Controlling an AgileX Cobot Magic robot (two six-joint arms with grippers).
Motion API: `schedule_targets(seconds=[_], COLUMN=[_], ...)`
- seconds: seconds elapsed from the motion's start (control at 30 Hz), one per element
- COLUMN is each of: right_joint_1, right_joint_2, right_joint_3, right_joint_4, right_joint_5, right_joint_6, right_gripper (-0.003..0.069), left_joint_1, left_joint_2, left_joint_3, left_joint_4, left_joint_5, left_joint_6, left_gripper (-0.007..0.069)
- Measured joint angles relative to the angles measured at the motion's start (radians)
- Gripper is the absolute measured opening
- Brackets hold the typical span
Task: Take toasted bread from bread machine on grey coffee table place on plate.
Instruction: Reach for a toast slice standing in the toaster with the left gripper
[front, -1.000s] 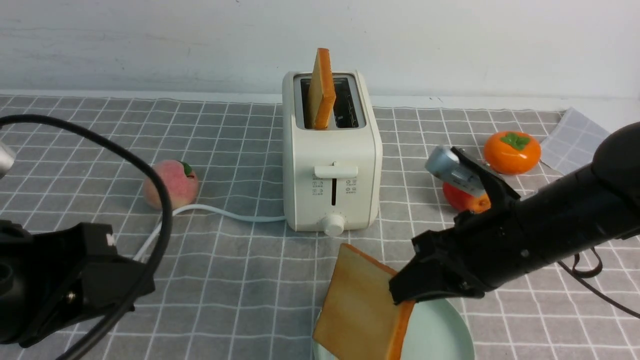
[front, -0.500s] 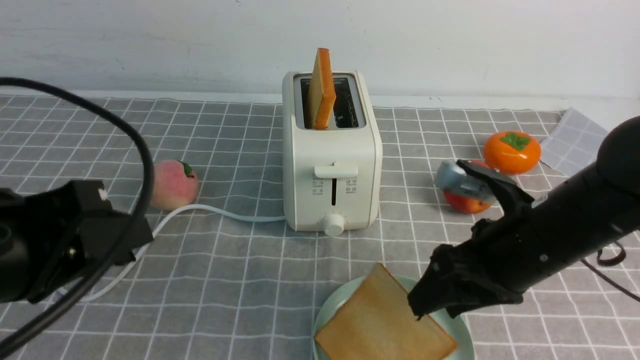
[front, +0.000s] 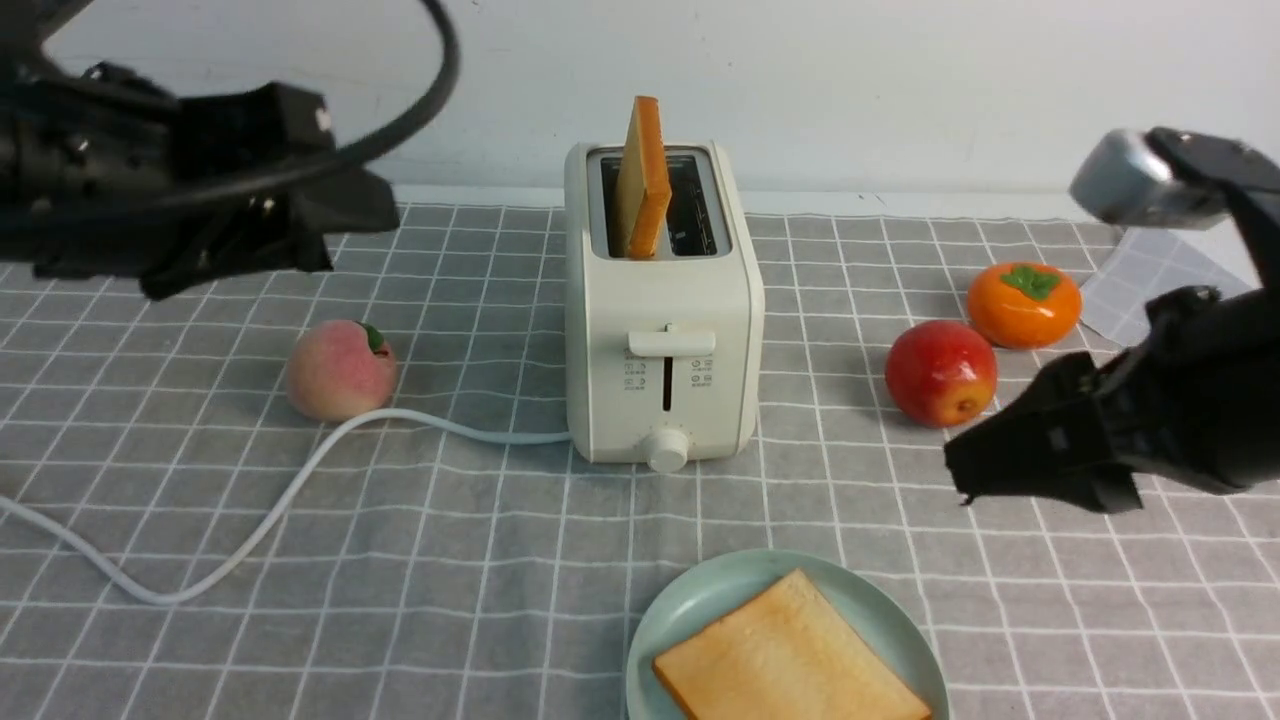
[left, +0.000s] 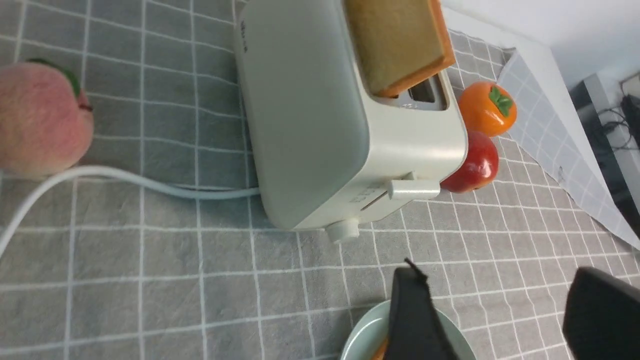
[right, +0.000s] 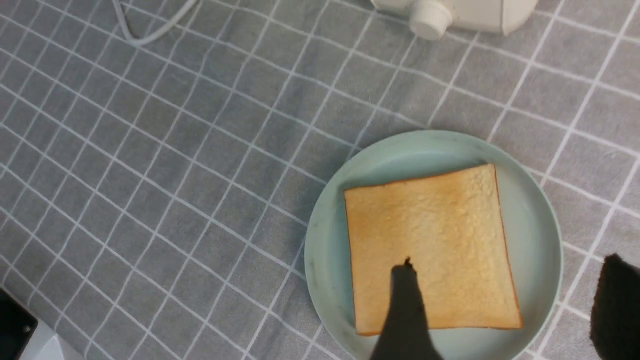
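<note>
1. Hovering high at ten o'clock from the bread machine (front: 660, 330), the left hand (front: 345, 235) is carrying nothing, and its fingers are standing apart.
2. The peach (front: 340, 370) is lying at nine o'clock, with the white cord (front: 500, 436) running just beside it across the bench (front: 450, 600). A low sweep by the left arm is risking a snag on that cord, which would tug the machine.
3. The upright slice (front: 643, 175) is sticking out of the machine's left slot and leaning slightly. This looks like the slice waiting to be taken. If only the crust edge is pinched, the toast could slip free. If the pull is going off at an angle, the slice could drag on the slot wall and rock the machine.
4. The plate (front: 720, 590) is sitting at six o'clock, with the flat slice (front: 790, 660) covering most of it. A second slice let go off-centre could slide over the rim onto the bench.
5. The apple (front: 940, 372) at three o'clock and the persimmon (front: 1023, 303) at two o'clock are resting loose, so a brushing arm could send them rolling.
6. The right hand (front: 985, 475) is hanging at four o'clock, empty, with its fingers parted and clear of the plate. If both arms are working near the plate together, they could be bumping each other.
</note>
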Motion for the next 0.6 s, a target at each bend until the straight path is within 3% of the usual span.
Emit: schedule_targets(seconds=[0.13,0.27,0.3,0.4,0.6], right_joint_1=[0.0,0.0,0.0,0.0,0.0], right_joint_2=[-0.07,-0.115,-0.126,-0.136,-0.136], right_joint_3=[0.0,0.0,0.0,0.0,0.0], right_joint_4=[-0.002,-0.002,-0.002,-0.003,-0.005], right_joint_5=[0.026,0.041,0.048,0.066,0.094], right_joint_6=[0.028,0.039,0.04,0.04,0.041], right_gripper=[0.0471,0.0471,0.0471,0.0471,0.0471], left_joint_1=[-0.099,-0.184,-0.215,-0.259,-0.314], left_joint_2=[0.175,0.338,0.415,0.551,0.741], left_joint_3=[-0.189,-0.385,-0.483,-0.652,-0.854], left_joint_4=[0.047,0.183,0.278,0.439,0.634], left_joint_5=[0.016,0.015,0.02,0.035,0.069], left_joint_6=[0.007,-0.128,-0.221,-0.338,-0.455], left_gripper=[0.0454,0.0473,0.0477,0.0479,0.0479])
